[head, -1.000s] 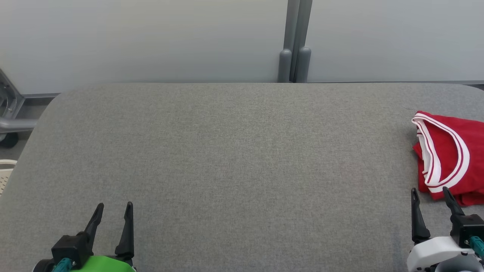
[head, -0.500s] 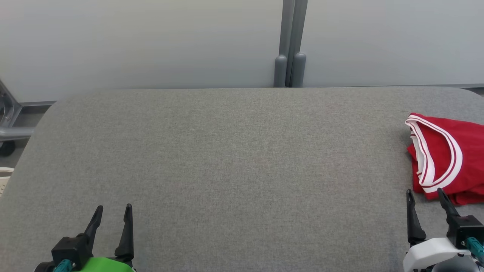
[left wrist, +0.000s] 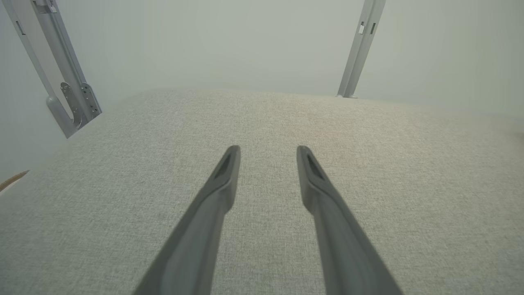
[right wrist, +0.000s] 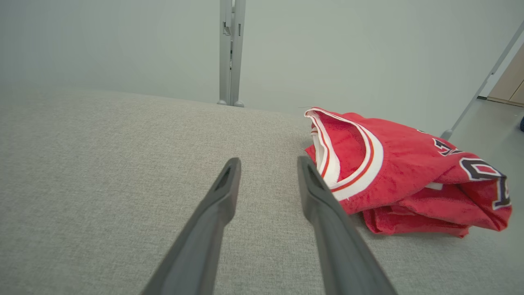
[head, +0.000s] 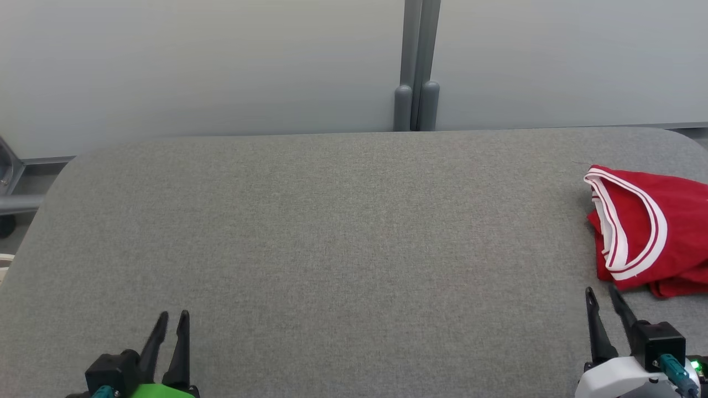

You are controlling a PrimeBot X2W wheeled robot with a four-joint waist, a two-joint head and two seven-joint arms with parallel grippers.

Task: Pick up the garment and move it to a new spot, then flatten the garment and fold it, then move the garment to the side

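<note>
The right pincer (right wrist: 268, 162) has its two dark fingers apart with nothing between them. It sits low over the near right part of the grey padded table (head: 332, 221), fingers pointing away toward the wall. Just beyond its tips and a little to its right lies the red garment (right wrist: 409, 172), close by but seemingly not touched. It is a sports jersey bunched into a loose heap near the table's right edge, with dark lettering on the far folds and a white-and-red trimmed opening (right wrist: 368, 164) facing the pincer. It looks light, soft and limp, so it would likely sag and trail from any single hold. The fabric may be a little slick, and in a heap like this a pinch could catch one layer or several. The trimmed band is probably the best place to take it, since it is thicker, stands proud of the pile and lies nearest the fingertips. The crumpled fold along the near edge is a second choice. The left pincer (head: 173, 315) is at the near left, well apart from the jersey. Its fingers are also apart and empty, angled low and forward over bare table.
</note>
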